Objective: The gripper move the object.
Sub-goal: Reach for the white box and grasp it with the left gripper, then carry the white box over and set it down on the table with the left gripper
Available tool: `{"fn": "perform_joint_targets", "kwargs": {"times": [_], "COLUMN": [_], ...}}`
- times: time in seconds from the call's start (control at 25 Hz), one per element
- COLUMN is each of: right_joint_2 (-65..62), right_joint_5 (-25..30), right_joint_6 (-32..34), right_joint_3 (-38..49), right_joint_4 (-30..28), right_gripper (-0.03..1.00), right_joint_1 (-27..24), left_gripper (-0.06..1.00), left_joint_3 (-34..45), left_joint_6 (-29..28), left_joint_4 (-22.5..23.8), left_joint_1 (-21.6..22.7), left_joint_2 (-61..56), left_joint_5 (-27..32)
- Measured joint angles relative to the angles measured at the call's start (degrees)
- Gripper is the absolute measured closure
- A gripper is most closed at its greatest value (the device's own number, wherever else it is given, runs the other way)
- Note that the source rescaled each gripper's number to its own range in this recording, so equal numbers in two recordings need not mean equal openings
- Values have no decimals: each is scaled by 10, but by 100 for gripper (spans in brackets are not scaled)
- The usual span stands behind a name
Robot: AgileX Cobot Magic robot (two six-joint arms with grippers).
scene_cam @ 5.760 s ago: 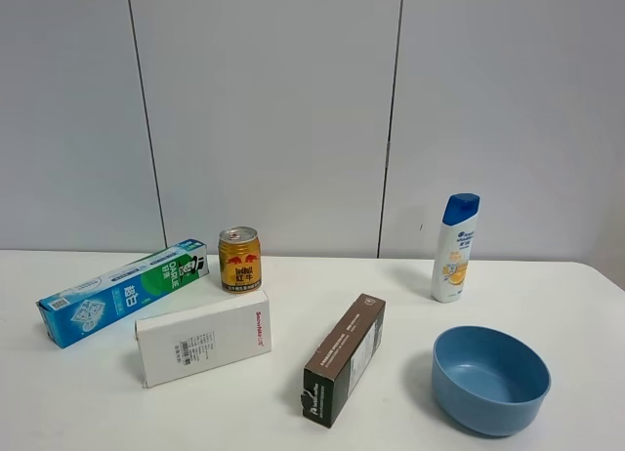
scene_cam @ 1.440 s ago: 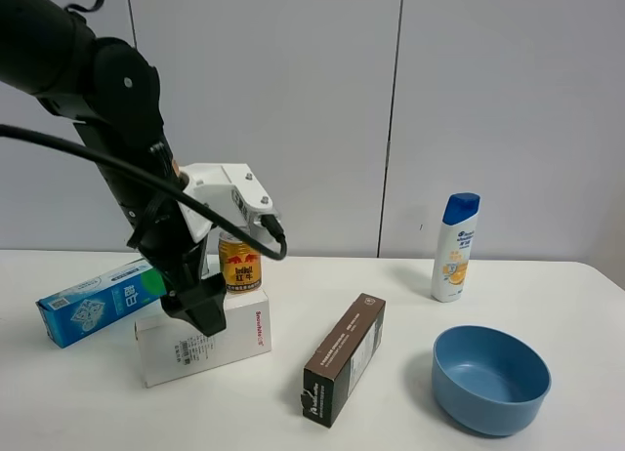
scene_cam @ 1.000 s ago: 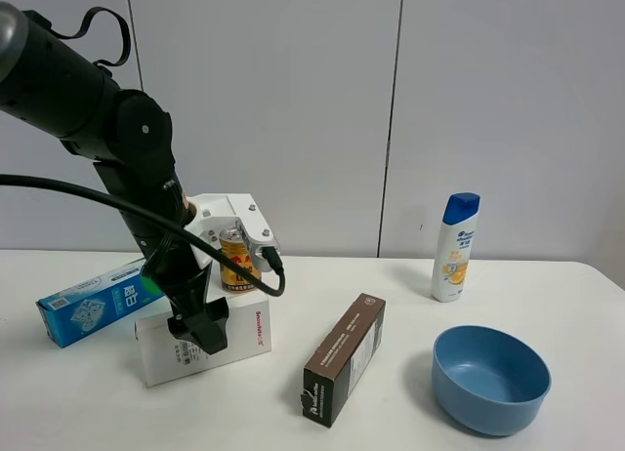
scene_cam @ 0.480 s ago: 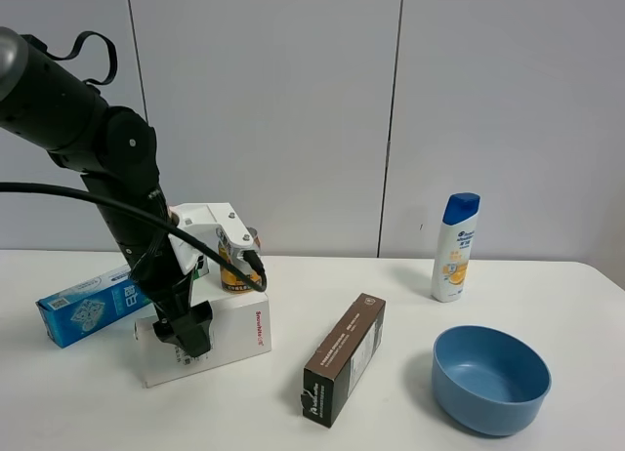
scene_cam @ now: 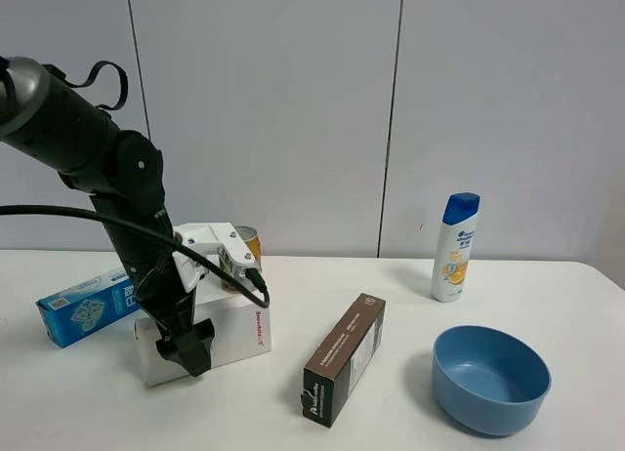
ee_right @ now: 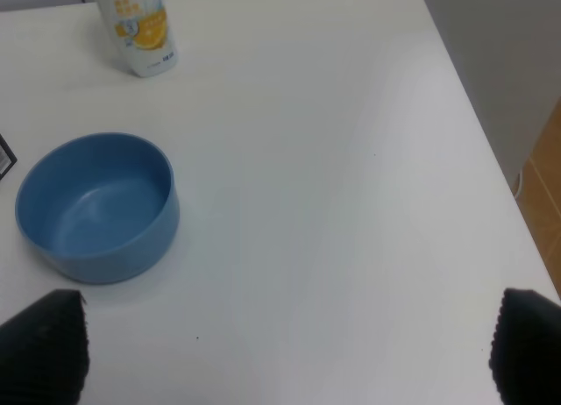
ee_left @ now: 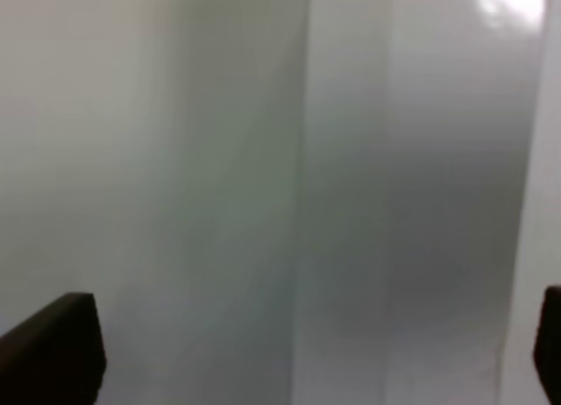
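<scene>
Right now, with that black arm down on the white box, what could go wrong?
1. The gripper sits off the middle of the white box, jaws wide open. Gripped off-centre, the box might twist or slip.
2. The can and the toothpaste box stand close behind the white box. The arm could knock them when the box moves.

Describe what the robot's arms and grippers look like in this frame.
The left arm is thick, black and tubular, with a white block near the wrist and black cables trailing from it. Its gripper ends in black tapered fingers. Of the right gripper, only dark, rounded fingers show.
</scene>
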Motion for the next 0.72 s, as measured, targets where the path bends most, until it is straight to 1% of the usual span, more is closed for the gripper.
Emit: {"fn": "perform_joint_targets", "kwargs": {"times": [0.16,0.2,0.24,0.28,0.32,0.4,0.48,0.52,0.72], "right_joint_2": [0,0,0,0,0,0,0,0,0], "right_joint_5": [0,0,0,0,0,0,0,0,0], "right_joint_6": [0,0,0,0,0,0,0,0,0], "right_joint_3": [0,0,0,0,0,0,0,0,0], "right_joint_4": [0,0,0,0,0,0,0,0,0], "right_gripper": [-3,-3,-3,-3,-3,-3,-3,-3,-3], "right_joint_1": [0,0,0,0,0,0,0,0,0], "left_gripper": [-5,-2,5,13,26,61,93,94,93], "left_joint_3": [0,0,0,0,0,0,0,0,0], "left_joint_6": [0,0,-1,-1,-1,-2,-7,-8,-26], "left_joint_4": [-9,-11,-11,-11,-12,-13,-13,-13,-13], "left_joint_1": [0,0,0,0,0,0,0,0,0], "left_joint_2": [10,12,13,13,13,11,4,-2,-48], "left_joint_5": [-3,-3,-3,-3,-3,-2,2,3,13]}}
